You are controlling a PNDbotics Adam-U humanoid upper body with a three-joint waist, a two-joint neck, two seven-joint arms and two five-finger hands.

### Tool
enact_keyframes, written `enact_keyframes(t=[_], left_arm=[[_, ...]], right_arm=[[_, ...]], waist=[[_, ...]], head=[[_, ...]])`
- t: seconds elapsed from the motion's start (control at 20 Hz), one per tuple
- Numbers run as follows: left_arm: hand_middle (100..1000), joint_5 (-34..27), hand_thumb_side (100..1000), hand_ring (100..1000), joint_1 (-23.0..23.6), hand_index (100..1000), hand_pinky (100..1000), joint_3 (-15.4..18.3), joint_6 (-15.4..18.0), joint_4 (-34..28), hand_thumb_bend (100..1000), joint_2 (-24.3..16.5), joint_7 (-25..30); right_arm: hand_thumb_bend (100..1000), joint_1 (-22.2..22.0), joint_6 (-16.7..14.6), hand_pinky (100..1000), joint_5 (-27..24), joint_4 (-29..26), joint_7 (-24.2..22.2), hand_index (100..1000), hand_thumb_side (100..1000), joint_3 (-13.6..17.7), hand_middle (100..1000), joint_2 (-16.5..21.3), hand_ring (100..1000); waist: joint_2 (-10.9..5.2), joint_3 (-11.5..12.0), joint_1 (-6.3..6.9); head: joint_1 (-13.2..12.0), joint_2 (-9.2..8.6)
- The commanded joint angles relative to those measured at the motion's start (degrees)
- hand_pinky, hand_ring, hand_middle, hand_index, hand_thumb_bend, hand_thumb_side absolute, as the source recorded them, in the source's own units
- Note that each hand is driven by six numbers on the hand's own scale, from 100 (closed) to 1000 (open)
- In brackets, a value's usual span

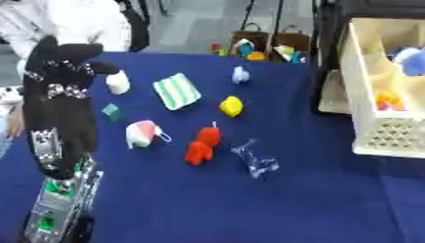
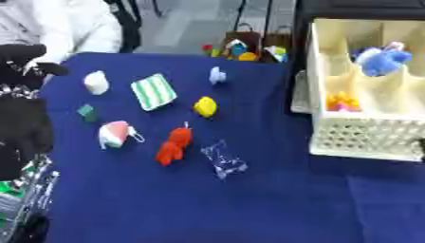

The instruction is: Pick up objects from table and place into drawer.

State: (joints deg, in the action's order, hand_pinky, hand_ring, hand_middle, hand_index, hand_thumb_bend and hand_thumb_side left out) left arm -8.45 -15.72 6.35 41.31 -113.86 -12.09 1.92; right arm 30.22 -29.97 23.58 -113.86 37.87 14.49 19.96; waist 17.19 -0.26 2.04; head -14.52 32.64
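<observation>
On the blue table (image 1: 249, 209) I can see many small things left to pick up: a red toy (image 1: 202, 145), a yellow thing (image 1: 232, 106), a clear shiny packet (image 1: 256, 160), a pink and white thing (image 1: 143, 133), a green striped cloth (image 1: 177, 90), a little green block (image 1: 110, 111), a white lump (image 1: 118, 81) and a small pale blue thing (image 1: 241, 74). My left hand (image 1: 60, 95) is up on the left side, above the table, and it has nothing in it. I cannot tell if its fingers are straight or curled. I cannot see my right hand at all. The cream drawer box (image 2: 365, 133) sits on the right, and a fluffy blue toy (image 2: 380, 60) and something orange (image 2: 344, 101) already lie in it. So I think the job has only just got going, and most of it is left to do.
</observation>
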Motion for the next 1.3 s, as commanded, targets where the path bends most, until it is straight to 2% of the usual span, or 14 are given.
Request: enact_keyframes(t=[0.05, 0.25, 0.6, 0.8, 1.05, 1.3], left_arm=[[703, 0.3, 739, 765, -0.5, 901, 618, 0.5, -0.1, -0.7, 142, -0.8, -0.1], [723, 2.9, 705, 761, 1.1, 924, 614, 2.0, 0.8, -0.7, 120, -3.6, -1.5], [742, 14.5, 614, 766, 8.7, 967, 627, 3.5, 6.2, -0.7, 100, -13.7, -7.7], [751, 21.8, 593, 782, 12.2, 969, 641, 2.7, 7.1, -0.7, 100, -18.7, -11.8], [779, 30.9, 591, 803, 15.6, 977, 653, 1.8, 5.5, -0.7, 100, -24.0, -17.3], [833, 40.3, 566, 860, 19.4, 999, 713, 0.8, 0.5, -0.7, 100, -28.3, -20.4]], right_arm=[[100, 0.6, -0.5, 618, 0.0, -0.7, 0.4, 769, 831, 0.3, 657, 0.8, 647], [100, 0.5, -0.5, 618, 0.0, -0.7, 0.3, 769, 830, 0.2, 657, 0.9, 647], [100, 0.3, -0.4, 618, -0.2, -0.7, 0.1, 769, 829, 0.0, 657, 1.3, 647], [100, 0.3, -0.4, 618, -0.4, -0.7, -0.1, 769, 830, -0.1, 657, 1.3, 648], [100, 0.3, -0.4, 619, -0.5, -0.7, -0.3, 769, 829, -0.3, 657, 1.4, 648], [100, 0.4, -0.5, 619, -0.7, -0.7, -0.5, 769, 829, -0.4, 657, 1.6, 648]], waist=[[-0.76, 0.0, -0.13], [-0.83, 0.0, -0.01], [-1.35, -0.1, 0.66], [-1.54, -0.4, 0.94], [-1.62, -0.7, 1.26], [-1.70, -1.1, 1.47]], head=[[-0.6, -0.43], [-0.7, -0.23], [-0.8, 0.24], [-1.0, 0.38], [-1.4, 0.45], [-1.8, 0.50]])
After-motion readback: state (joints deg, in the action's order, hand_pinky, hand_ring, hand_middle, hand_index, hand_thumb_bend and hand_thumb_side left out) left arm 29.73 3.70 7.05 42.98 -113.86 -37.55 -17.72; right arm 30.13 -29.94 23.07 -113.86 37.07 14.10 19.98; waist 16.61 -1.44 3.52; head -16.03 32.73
